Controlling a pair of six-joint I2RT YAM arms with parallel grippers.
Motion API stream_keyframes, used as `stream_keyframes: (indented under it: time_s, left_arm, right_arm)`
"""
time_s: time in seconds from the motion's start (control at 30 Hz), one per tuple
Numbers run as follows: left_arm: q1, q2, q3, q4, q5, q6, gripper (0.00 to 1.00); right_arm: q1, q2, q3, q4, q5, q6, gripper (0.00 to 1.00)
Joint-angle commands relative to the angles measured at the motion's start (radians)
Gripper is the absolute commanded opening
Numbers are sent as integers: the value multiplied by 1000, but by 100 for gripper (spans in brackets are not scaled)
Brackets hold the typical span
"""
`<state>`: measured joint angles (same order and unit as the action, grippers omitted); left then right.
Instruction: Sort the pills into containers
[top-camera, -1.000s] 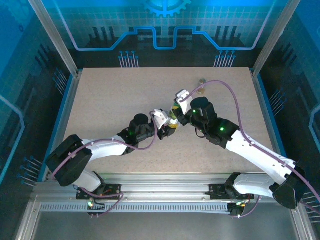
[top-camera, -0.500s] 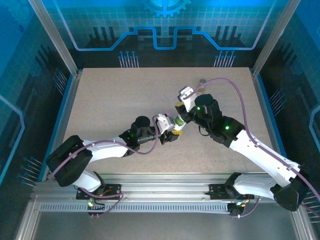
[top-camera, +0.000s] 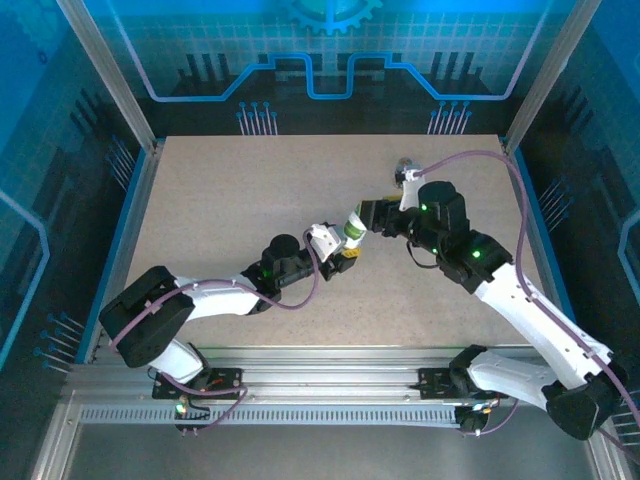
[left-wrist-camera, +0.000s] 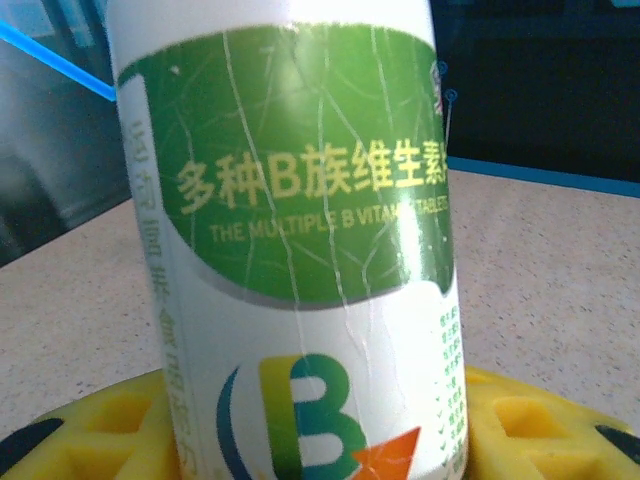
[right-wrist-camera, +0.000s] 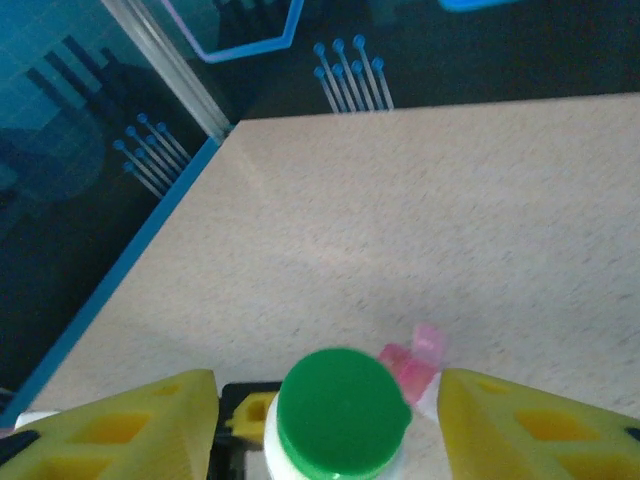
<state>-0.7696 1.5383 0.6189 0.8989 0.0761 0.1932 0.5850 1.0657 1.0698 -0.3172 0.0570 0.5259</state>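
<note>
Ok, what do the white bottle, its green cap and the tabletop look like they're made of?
The white bottle looks like plastic under a glossy printed film label: the film shows fine creases and sheen. The green cap is smooth, opaque, evenly coloured, likely moulded plastic. The tabletop is matte beige with fine speckles, like laminate or composite board; which one cannot be told.

The bench (top-camera: 250, 190) is flat and sandy-pale, with tiny speckles all over. A thin blue strip (top-camera: 124, 228) runs along its left side. A left silver post (top-camera: 108, 72) and a right silver post (top-camera: 551, 72) rise from the far corners. Behind them is a dark blue wall (top-camera: 200, 50) with bright blue lines and a gear shape (top-camera: 335, 12). A silver rail (top-camera: 330, 365) lies along the near edge
</note>
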Motion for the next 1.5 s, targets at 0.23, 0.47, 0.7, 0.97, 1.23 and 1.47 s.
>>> stream_keyframes:
  time_s: [0.23,0.47,0.7,0.97,1.23,1.47]
  left_arm:
    - [-6,-4,-8,97,-40,-10,0]
    - [-5,-2,-8,109,6,-31,0]
    - [-8,3,-12,127,40,-47,0]
    - [-11,22,-9,126,89,-59,0]
    - [-32,25,18,86,204,-23,0]
    - [-44,16,36,34,244,-8,0]
  right_arm:
    - [-28,59,-63,152,-167,143,61]
    - [-30,63,-78,182,-138,135,57]
    - [-33,57,-103,229,-117,134,57]
    - [-31,40,-104,241,-72,91,42]
    - [-33,3,-185,355,-24,101,16]
    - [-20,-34,-219,333,12,-115,0]
